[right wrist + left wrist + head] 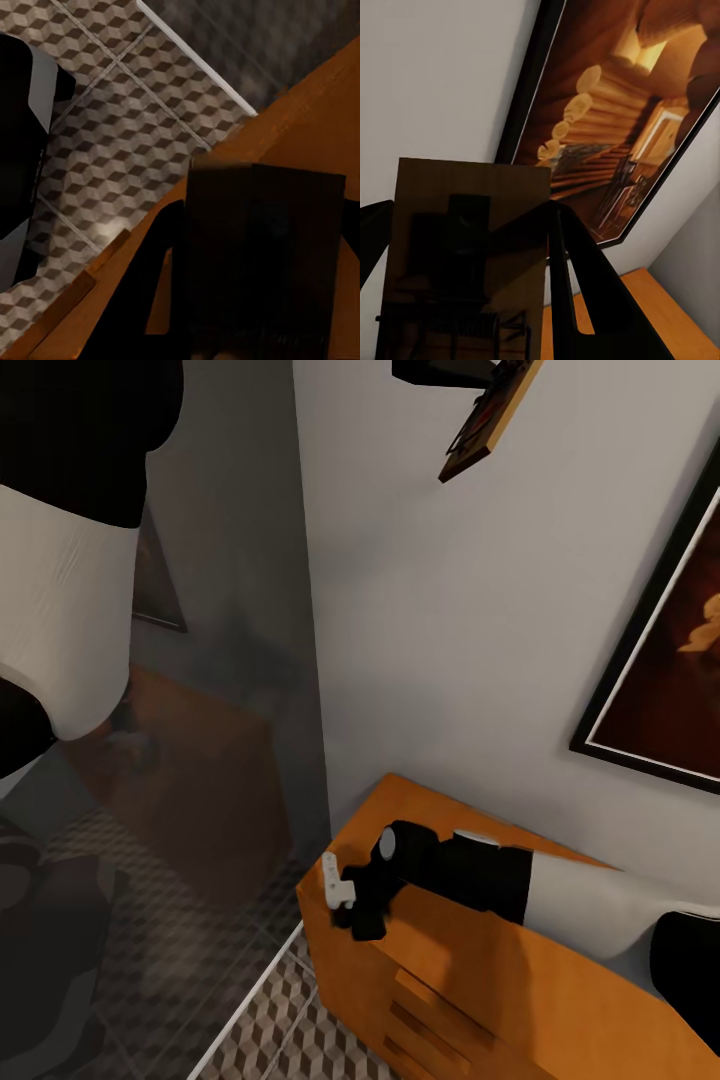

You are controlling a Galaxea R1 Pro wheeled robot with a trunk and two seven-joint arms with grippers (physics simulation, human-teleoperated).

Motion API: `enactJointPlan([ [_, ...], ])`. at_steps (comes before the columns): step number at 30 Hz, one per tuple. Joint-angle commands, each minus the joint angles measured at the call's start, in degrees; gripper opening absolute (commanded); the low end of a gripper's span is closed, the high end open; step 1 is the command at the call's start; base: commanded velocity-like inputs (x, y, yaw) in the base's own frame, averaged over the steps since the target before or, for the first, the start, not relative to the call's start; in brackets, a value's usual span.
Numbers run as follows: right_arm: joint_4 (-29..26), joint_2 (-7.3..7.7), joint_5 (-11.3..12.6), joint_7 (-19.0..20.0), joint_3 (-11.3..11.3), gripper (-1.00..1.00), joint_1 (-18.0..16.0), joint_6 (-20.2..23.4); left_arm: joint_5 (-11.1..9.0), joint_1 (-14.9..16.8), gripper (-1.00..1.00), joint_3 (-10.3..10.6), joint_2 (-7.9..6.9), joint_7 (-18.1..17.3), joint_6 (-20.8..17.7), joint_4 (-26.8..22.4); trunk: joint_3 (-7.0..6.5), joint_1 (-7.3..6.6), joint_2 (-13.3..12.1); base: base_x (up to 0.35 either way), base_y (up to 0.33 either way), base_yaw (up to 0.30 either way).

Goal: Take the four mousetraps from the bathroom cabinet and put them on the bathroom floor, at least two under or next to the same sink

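Observation:
My left gripper [455, 380] is raised high near the wall and is shut on a flat dark-brown mousetrap [488, 422]. In the left wrist view that mousetrap [472, 225] sits between the dark fingers [577, 292]. My right gripper [356, 912] rests over the left end of the orange-brown cabinet [480, 980], shut on a second mousetrap [262, 255], a dark slab between its fingers [150, 300]. The slab hangs above the cabinet's top edge [315, 127]. Below it lies the cube-patterned bathroom floor [127, 127], which also shows left of the cabinet [280, 1020].
A framed picture [670, 650] hangs on the white wall above the cabinet. A dim reflective panel [220, 690] stands to the left, with a white strip [250, 1000] at its foot. The robot's dark base [22, 150] stands on the tiles close to the cabinet.

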State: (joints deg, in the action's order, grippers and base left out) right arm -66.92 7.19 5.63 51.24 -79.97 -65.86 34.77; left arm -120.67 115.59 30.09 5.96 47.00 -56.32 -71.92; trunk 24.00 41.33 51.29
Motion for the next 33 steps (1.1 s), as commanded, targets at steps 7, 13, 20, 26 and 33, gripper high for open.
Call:
enactJointPlan([
  [7,-9.26,-0.05,0.63,0.08,-0.61,-1.0,-0.26,7.63,-0.44,0.07,-1.0,-0.03,-0.02,0.37,-0.1,0.02,0.08,0.02,0.04,0.0,0.0,0.0],
  [13,-12.18,-0.05,0.61,0.09,0.11,-1.0,-0.32,11.7,-0.44,0.07,-1.0,-0.03,0.01,0.37,-0.1,-0.3,0.08,0.02,0.04,0.0,0.0,0.0],
  [20,-12.43,-0.07,0.61,0.09,0.16,-1.0,-0.72,12.57,-0.44,0.07,-1.0,-0.03,0.02,0.37,-0.1,-0.41,0.08,0.02,0.04,0.0,0.0,0.0],
  [26,-12.4,0.05,0.61,0.09,0.17,-1.0,-0.84,12.68,-0.44,0.07,-1.0,-0.03,0.02,0.37,-0.1,-0.27,0.08,0.02,0.04,-0.097,0.0,0.0],
  [33,-12.31,0.15,0.65,0.09,0.25,-1.0,-0.85,12.63,-0.36,0.06,-1.0,-0.01,-0.1,0.37,-0.1,-0.31,0.08,0.02,0.04,-0.242,0.0,0.0],
])
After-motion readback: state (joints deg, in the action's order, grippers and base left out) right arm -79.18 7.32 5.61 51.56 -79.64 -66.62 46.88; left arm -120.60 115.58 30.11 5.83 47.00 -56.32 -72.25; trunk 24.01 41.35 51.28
